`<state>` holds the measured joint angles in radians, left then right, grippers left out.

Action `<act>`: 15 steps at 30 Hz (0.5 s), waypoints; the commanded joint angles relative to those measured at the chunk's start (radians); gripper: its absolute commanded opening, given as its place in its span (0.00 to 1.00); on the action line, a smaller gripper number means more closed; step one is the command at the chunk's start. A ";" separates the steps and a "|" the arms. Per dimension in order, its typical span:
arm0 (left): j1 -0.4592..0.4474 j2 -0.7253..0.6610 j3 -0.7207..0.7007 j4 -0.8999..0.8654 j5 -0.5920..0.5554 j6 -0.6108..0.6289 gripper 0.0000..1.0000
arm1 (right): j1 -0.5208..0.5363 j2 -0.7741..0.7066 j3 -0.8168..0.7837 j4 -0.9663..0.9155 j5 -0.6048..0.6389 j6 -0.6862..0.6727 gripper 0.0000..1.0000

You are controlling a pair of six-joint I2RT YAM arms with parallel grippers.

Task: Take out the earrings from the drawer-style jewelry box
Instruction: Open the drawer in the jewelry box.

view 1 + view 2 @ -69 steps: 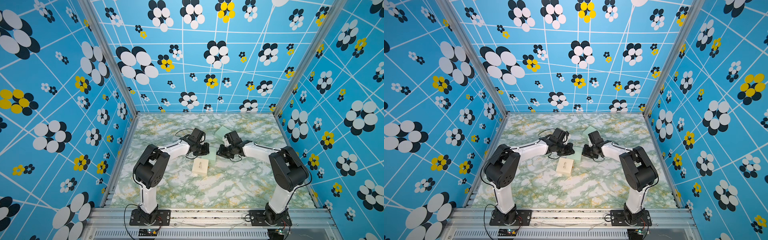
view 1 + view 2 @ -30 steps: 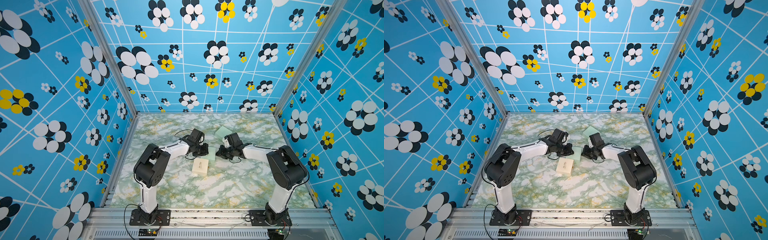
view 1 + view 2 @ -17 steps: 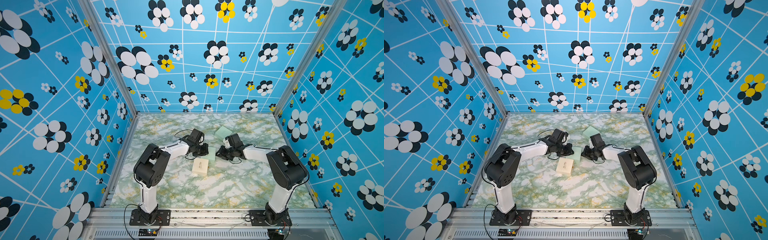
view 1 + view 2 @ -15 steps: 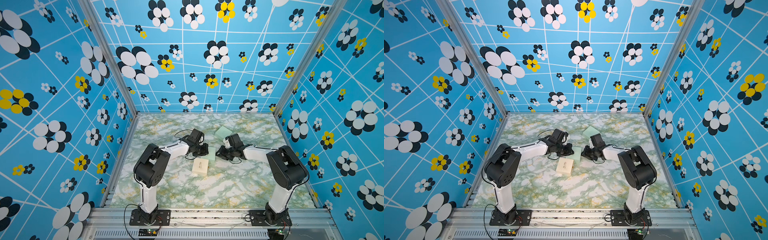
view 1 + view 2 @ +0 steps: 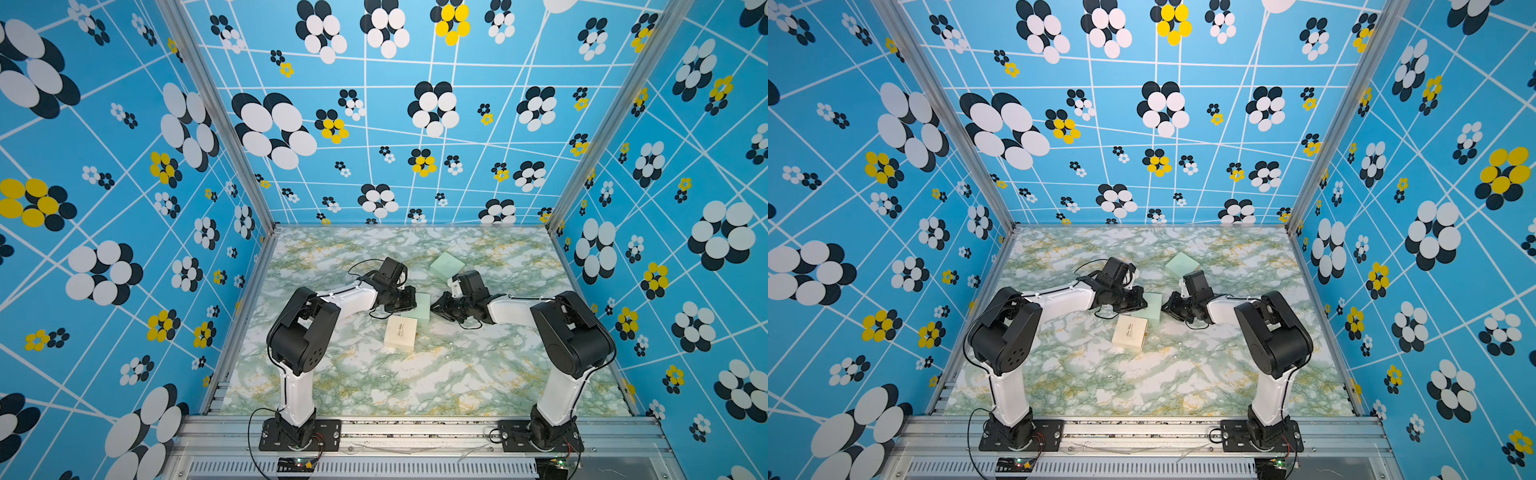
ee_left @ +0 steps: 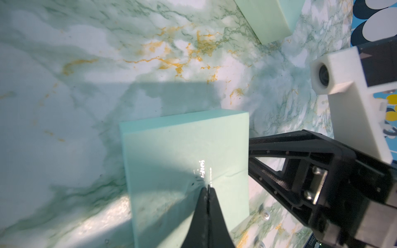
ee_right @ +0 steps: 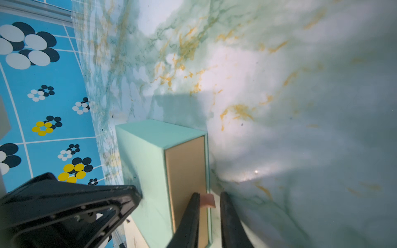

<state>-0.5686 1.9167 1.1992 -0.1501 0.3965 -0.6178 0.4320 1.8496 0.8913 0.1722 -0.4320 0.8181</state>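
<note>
Left pins the box, right lines up on the drawer tab; drawer not yet open.

left gripper (image 6: 208, 190), fingers pressed together, bears tip-down on the jewelry box (image 6: 184, 146) from 9 o'clock, likely so the sleeve can't slide. right gripper (image 7: 210, 194) comes in from 3 o'clock, jaws slightly apart around the pink pull tab (image 7: 207, 201) on the tan drawer front (image 7: 185, 171); there's a gap on one side, so I read it as unclamped. Earrings not visible, presumably inside. Cream box (image 5: 401, 333) is at 7 o'clock, touching or just beside, and the second mint box (image 5: 446, 266) at 1 o'clock, near the right wrist. Shiny specks (image 6: 266, 214) by the box: can't tell what.
</note>
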 commanded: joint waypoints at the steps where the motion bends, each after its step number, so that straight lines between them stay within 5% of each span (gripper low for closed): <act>1: 0.009 0.030 -0.027 -0.028 -0.002 0.001 0.00 | -0.001 0.028 -0.022 0.023 -0.024 0.027 0.21; 15: 0.018 0.025 -0.033 -0.028 -0.001 0.004 0.00 | -0.015 0.019 -0.078 0.130 -0.059 0.110 0.29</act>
<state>-0.5613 1.9167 1.1980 -0.1486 0.3969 -0.6178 0.4206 1.8519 0.8444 0.2829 -0.4664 0.8871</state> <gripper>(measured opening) 0.042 0.285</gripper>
